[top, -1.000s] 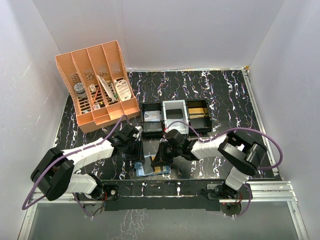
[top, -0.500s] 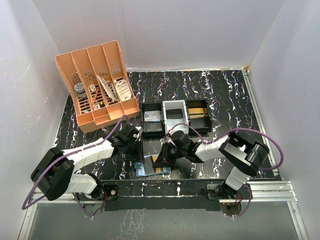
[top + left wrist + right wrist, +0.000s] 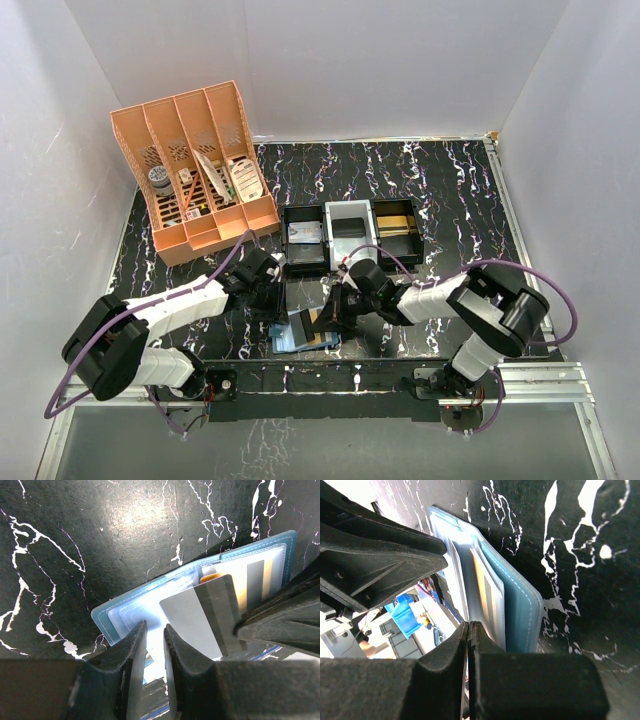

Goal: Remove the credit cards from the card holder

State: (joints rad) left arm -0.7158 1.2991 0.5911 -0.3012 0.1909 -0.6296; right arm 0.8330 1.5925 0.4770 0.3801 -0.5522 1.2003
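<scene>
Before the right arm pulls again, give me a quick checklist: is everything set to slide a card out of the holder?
1. Holder lies open on the table: ok.
2. Left claw pins the holder's left side: ok.
3. Right claw shut at the card stack: ok.
4. Grey card partly out of its pocket: ok.
5. Right claw actually pinching a card: cannot tell.
6. Other cards staying seated: ok.

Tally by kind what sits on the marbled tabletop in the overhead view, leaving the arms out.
Peach desk organizer: 1
Small trays: 3, two black and one white
Teal card holder, lying open: 1
Total: 5
</scene>
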